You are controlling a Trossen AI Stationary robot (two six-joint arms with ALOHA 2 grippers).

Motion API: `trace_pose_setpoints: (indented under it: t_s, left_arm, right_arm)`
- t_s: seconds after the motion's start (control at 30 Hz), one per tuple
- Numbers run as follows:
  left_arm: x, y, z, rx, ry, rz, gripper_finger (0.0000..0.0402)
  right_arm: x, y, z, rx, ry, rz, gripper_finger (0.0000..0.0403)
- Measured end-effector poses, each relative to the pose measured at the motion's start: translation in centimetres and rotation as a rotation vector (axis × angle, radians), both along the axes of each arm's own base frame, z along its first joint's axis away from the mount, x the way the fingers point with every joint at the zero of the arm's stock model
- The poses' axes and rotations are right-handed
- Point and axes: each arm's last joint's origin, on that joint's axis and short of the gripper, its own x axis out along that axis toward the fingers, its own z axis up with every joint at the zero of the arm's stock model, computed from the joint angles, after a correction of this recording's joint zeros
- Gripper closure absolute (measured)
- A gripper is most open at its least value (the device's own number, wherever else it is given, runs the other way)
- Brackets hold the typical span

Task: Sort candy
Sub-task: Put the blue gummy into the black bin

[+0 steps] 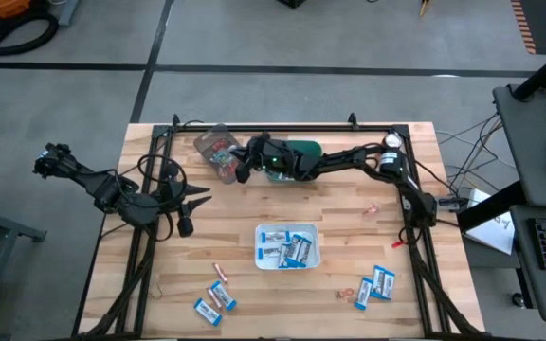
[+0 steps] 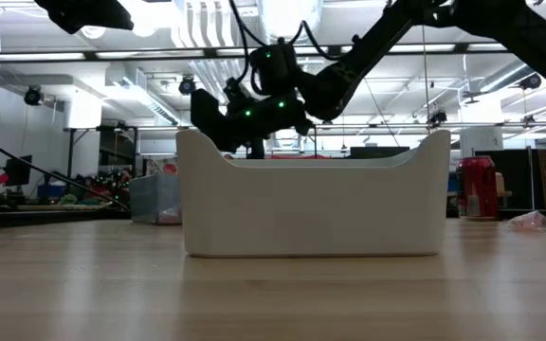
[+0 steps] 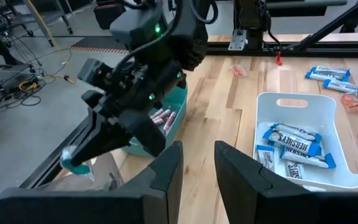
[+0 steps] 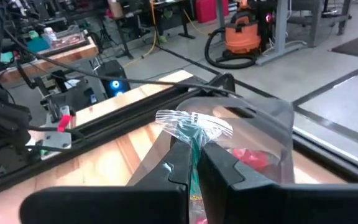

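Right now the right tool (image 4: 194,163) is clenched on a small candy in clear wrap w/ a green-teal middle (image 4: 194,127), pinched at its lower part so the twisted top sticks up past the fingertips. It hovers at the far side of the table, just over a clear plastic tub (image 1: 217,152) holding reddish pieces, w/ a teal bin (image 1: 303,152) beside it that has pink-white sticks inside, per the left wrist view.

Left tool (image 1: 197,196) waits at the table's left, off the wood, fingers slightly apart, grasping nothing.

Further out: white bin (image 1: 288,246) mid-table carries the blue-and-white packets (image 3: 294,148). More of those packets lie loose near the front-left (image 1: 214,303) and front-right (image 1: 379,281) edges, plus a few small pinkish pieces (image 1: 220,274) and one by the right rail (image 1: 371,208).

Handling, as a guess: all very light, crinkly wrappers, prob. slippery. Flat packets lie flush on the wood, so best taken across the short width, pinching the edges. Twisted ones: grab the body, not the wrapper tail, which could slip or unwind.
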Motion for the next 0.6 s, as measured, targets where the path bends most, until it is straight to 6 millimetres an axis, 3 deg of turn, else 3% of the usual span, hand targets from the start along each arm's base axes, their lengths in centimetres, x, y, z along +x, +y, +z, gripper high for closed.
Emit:
trace_pose_setpoints:
  t_s: [0.33, 0.6]
  left_arm:
    - [0.03, -0.02, -0.1, 0.007, 0.007, -0.001, 0.0325]
    - [0.03, -0.02, -0.11, 0.007, 0.007, -0.001, 0.0325]
  right_arm:
    - [0.02, -0.05, -0.52, 0.012, 0.075, 0.009, 0.0381]
    - [-0.03, -0.09, -0.62, -0.001, 0.094, 0.004, 0.0287]
